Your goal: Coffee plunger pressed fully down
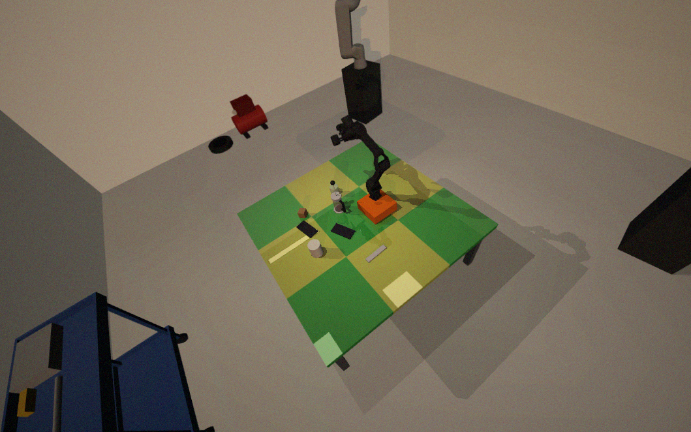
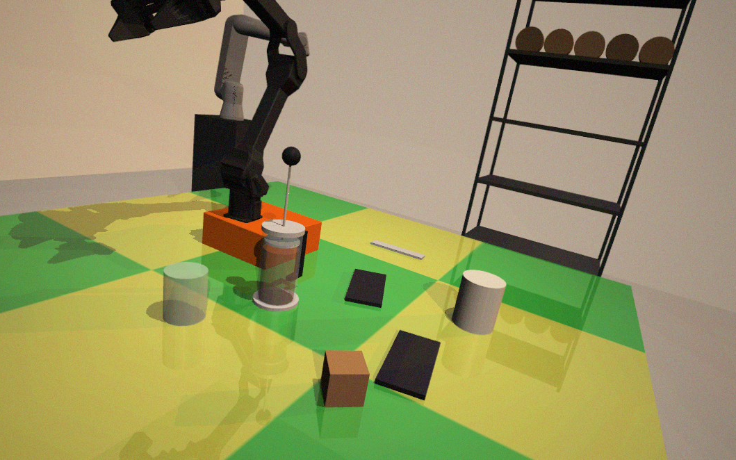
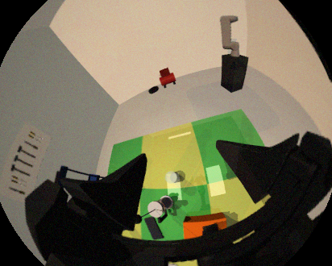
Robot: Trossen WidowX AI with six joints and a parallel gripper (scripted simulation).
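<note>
Light is warm and fairly dim, coming from high on one side, so the arm (image 1: 374, 166) throws a long, ragged shadow across the glossy checkered table (image 1: 337, 316) and out over the floor (image 1: 552, 332) beyond it. The tabletop mirrors things faintly in the exterior view. The wrist view is a coarse, blurry fisheye circle, bent at its rim and ringed in black.

No legible text, label, brand, number or sign on any surface in the top, exterior or wrist view.
</note>
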